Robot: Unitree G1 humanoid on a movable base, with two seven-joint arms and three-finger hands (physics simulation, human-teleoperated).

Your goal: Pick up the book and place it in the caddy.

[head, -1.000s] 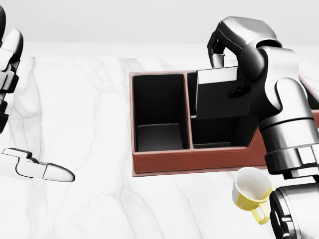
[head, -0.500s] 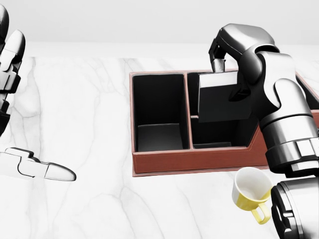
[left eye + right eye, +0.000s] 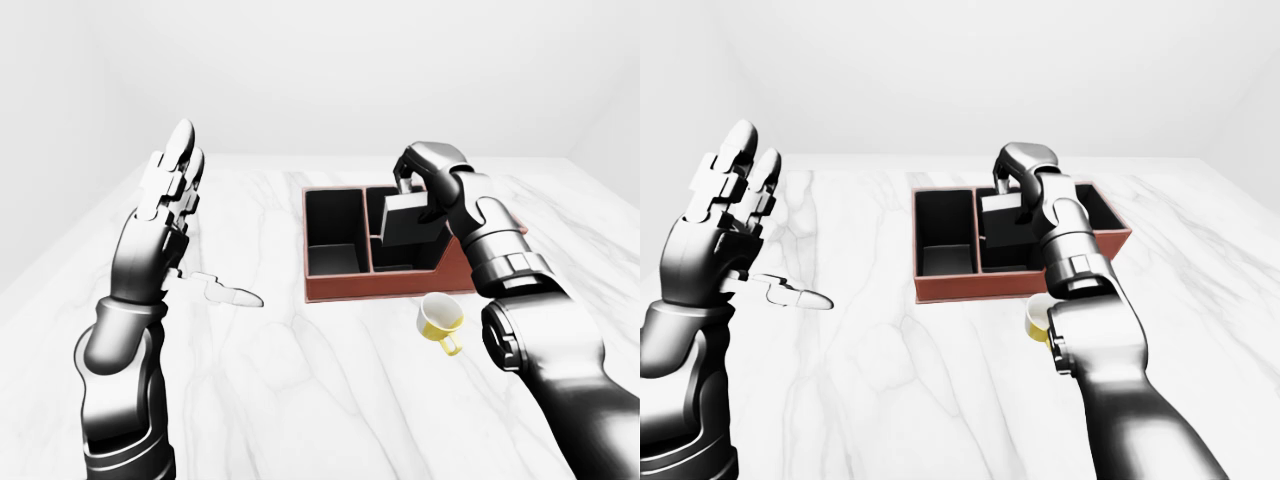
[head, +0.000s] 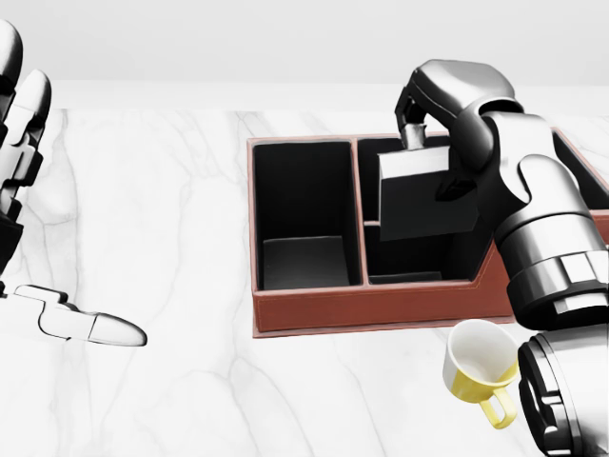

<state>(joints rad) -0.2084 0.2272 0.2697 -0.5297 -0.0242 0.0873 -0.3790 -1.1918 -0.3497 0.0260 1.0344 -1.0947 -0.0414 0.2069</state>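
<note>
Book dark, flat, tilted; right hand gripping; over caddy.

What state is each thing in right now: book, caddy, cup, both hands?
book: upright, gripped, hanging over the caddy's middle compartment.
caddy: upright on the marble table; left compartment empty.
yellow cup: upright in front of the caddy.
right hand: shut on the book.
left hand: open, raised, holding nothing.

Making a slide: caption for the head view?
Right hand holds the book over the caddy; yellow cup stands nearby.
</note>
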